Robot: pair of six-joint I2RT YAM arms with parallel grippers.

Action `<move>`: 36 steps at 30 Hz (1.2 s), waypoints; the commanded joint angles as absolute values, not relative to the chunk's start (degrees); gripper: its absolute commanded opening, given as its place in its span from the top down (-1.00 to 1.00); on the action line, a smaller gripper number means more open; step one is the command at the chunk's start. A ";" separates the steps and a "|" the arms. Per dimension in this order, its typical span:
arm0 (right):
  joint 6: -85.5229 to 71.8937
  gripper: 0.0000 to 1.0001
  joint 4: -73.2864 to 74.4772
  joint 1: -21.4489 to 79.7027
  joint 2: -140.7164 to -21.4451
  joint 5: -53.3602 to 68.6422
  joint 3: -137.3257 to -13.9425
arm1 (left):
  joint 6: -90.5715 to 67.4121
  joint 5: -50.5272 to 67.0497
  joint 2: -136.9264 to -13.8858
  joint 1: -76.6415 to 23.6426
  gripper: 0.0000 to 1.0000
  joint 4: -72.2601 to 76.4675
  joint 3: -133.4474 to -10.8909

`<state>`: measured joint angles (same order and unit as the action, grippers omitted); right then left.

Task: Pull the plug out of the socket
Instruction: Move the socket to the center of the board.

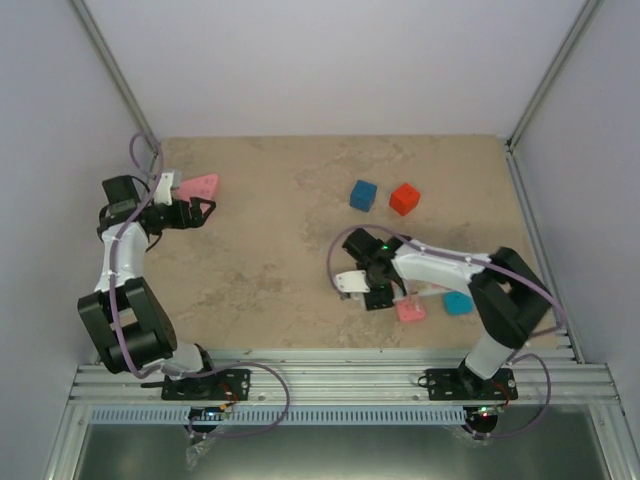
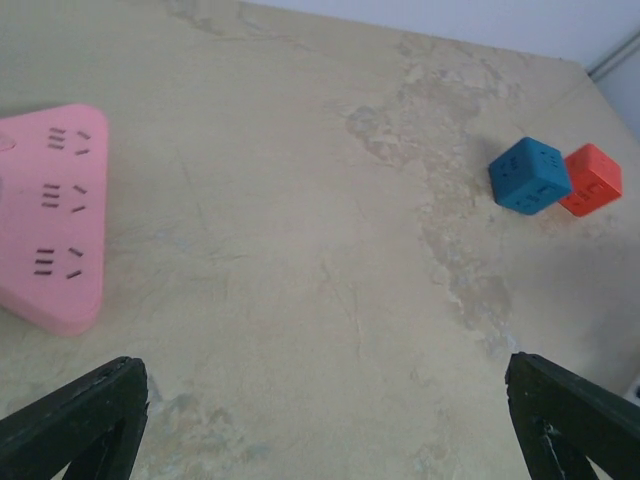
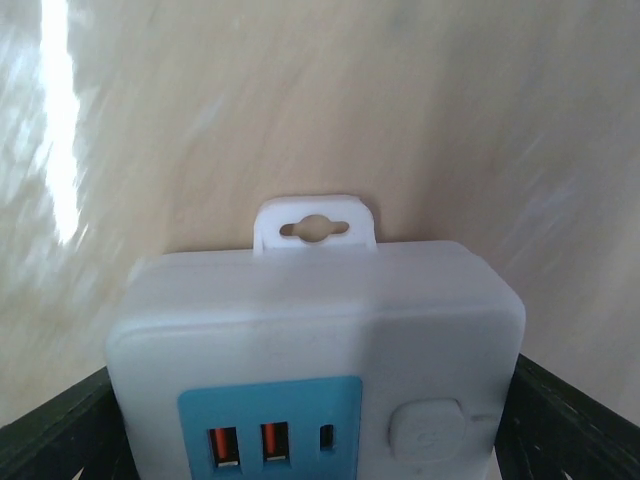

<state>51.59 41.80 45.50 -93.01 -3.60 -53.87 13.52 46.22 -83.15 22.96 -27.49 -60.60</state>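
The left gripper (image 1: 205,213) hangs wide open and empty, just beside the pink triangular block (image 1: 200,186) at the far left of the table (image 1: 280,300). A blue cube (image 1: 363,195) and a red cube (image 1: 405,199) sit close together farther back. At the right, the right gripper (image 1: 362,287) clamps one end of the white power strip (image 3: 320,310), a finger against each side. The strip lies flat under that arm.

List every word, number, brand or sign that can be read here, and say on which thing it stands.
No text can be read in any view.
White socket: the mark on its round button is too faint to read.
Pink triangular block, blue cube, red cube: only slot holes, no letters.
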 commanded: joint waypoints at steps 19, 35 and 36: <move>41.07 -0.94 44.40 57.76 -121.96 -0.21 -95.29 | 25.58 55.53 -71.16 22.86 -0.99 -23.38 -53.20; 46.98 -0.95 46.13 49.10 -98.26 11.11 -83.49 | 44.45 51.37 -68.64 13.39 -0.99 -33.29 -50.29; 47.74 -0.95 45.60 47.73 -96.15 11.95 -81.51 | 45.09 50.44 -68.76 12.22 -0.99 -33.73 -50.09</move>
